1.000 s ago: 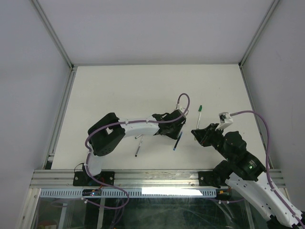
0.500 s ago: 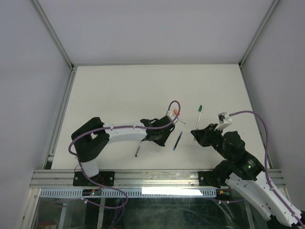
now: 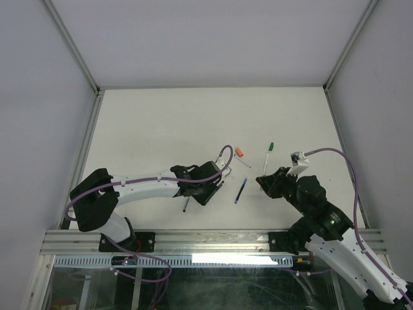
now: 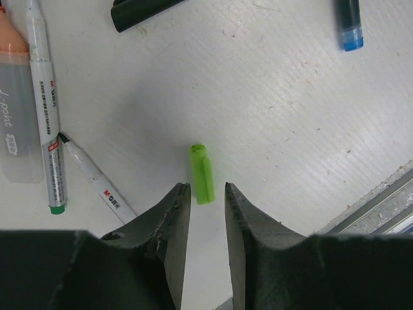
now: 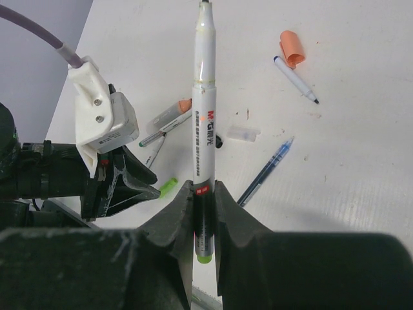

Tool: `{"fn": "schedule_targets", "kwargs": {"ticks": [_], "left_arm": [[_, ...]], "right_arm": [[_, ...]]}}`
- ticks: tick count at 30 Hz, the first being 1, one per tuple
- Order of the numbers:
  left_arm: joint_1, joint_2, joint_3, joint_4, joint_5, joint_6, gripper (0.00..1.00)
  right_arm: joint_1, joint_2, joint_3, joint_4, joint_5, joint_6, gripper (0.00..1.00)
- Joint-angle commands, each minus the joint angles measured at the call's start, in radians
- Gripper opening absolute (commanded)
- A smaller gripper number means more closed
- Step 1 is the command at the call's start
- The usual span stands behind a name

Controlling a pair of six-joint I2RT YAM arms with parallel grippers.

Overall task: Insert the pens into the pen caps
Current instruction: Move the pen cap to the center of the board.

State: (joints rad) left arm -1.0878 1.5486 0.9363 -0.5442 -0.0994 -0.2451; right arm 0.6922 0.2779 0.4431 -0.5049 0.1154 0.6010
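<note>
My left gripper (image 4: 206, 190), jaws ajar, straddles the light, slick green cap (image 4: 201, 173), best pinched mid-body; my right gripper (image 5: 203, 194) clamps a pen (image 5: 204, 110)

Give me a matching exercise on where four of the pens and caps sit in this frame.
Things:
1. green cap
2. white pen
3. orange cap
4. blue pen

Places:
A. clamped in the right gripper
B. on the table, one end between the open jaws of the left gripper
C. loose on the table, between the two grippers
D. on the table beside the end of a slim pen

Pairs: 1-B, 2-A, 3-D, 4-C
</note>
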Motion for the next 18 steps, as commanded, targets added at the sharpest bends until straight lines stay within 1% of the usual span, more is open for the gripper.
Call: {"fn": "schedule_targets", "kwargs": {"ticks": [1, 3, 4, 6, 9, 13, 18], "left_arm": [[-0.010, -0.037, 0.006, 0.024, -0.008, 0.119, 0.29], [-0.010, -0.044, 0.012, 0.026, -0.037, 0.118, 0.32], [-0.010, -0.046, 0.014, 0.028, -0.055, 0.105, 0.36], [-0.011, -0.049, 0.019, 0.027, -0.076, 0.071, 0.42], [-0.010, -0.053, 0.012, 0.035, -0.089, 0.005, 0.48], [-0.010, -0.051, -0.006, 0.043, -0.094, -0.116, 0.51], [-0.010, -0.048, -0.033, 0.097, -0.038, -0.198, 0.53]], "right_arm": [[-0.002, 0.001, 0.010, 0.069, -0.007, 0.006, 0.00], [-0.002, -0.001, 0.014, 0.064, -0.006, 0.008, 0.00], [-0.002, 0.000, 0.016, 0.062, -0.006, 0.008, 0.00], [-0.002, -0.002, 0.016, 0.059, -0.005, 0.008, 0.00], [-0.001, -0.007, 0.012, 0.054, 0.000, 0.012, 0.00], [-0.001, -0.017, 0.006, 0.041, 0.010, 0.023, 0.00], [0.000, -0.031, 0.001, 0.026, 0.018, 0.032, 0.00]]}}
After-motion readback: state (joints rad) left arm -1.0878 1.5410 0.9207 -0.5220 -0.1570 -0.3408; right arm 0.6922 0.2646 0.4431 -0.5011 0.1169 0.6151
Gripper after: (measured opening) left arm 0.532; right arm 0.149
